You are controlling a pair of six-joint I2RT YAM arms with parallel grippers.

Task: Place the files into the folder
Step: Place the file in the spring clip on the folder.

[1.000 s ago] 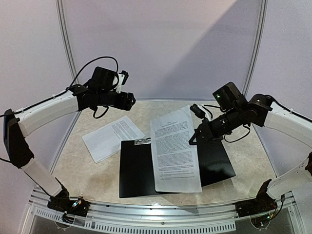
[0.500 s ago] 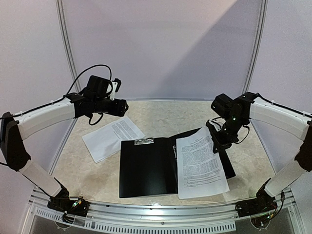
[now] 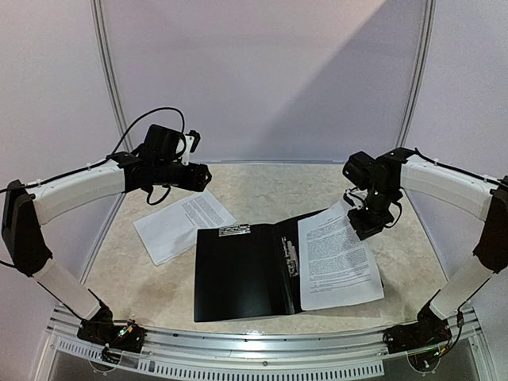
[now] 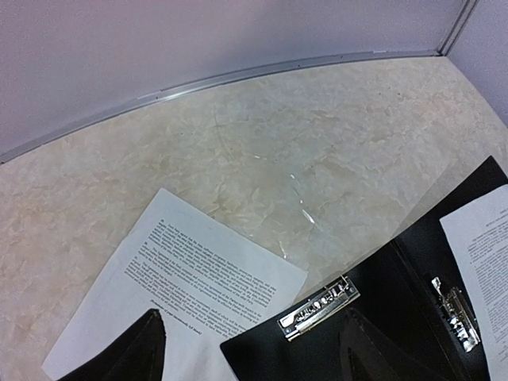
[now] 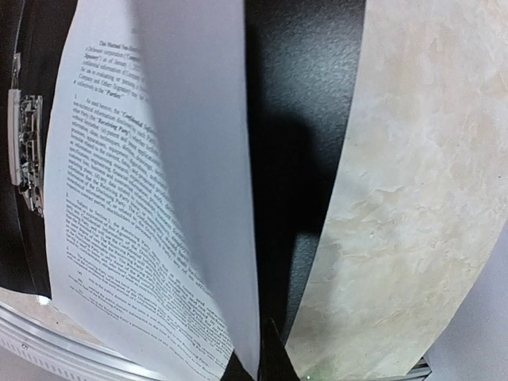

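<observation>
The folder [image 3: 238, 274] lies open in the middle of the tabletop [image 3: 262, 186]. One printed sheet [image 3: 337, 258] lies on its right half, right edge pinched by the right gripper [image 3: 367, 225] and not yet released. A second sheet [image 3: 178, 224] waits just left, under the spread, empty left gripper [image 3: 205, 176]; about halfway, I judge.

2 robot arms: left arm [image 3: 79, 184] and right arm [image 3: 448, 181].
2 grippers, one per arm: left gripper [image 3: 205, 176] and right gripper [image 3: 367, 228].
1 folder [image 3: 238, 274], black.
2 metal clips on the folder, counted in the left wrist view: spine clip [image 4: 454, 312] and edge clip [image 4: 317, 305].
2 lots of printed paper: right paper [image 3: 337, 262] and left paper [image 3: 182, 224] — sheets per lot cannot be counted.
1 table [image 3: 262, 186].
</observation>
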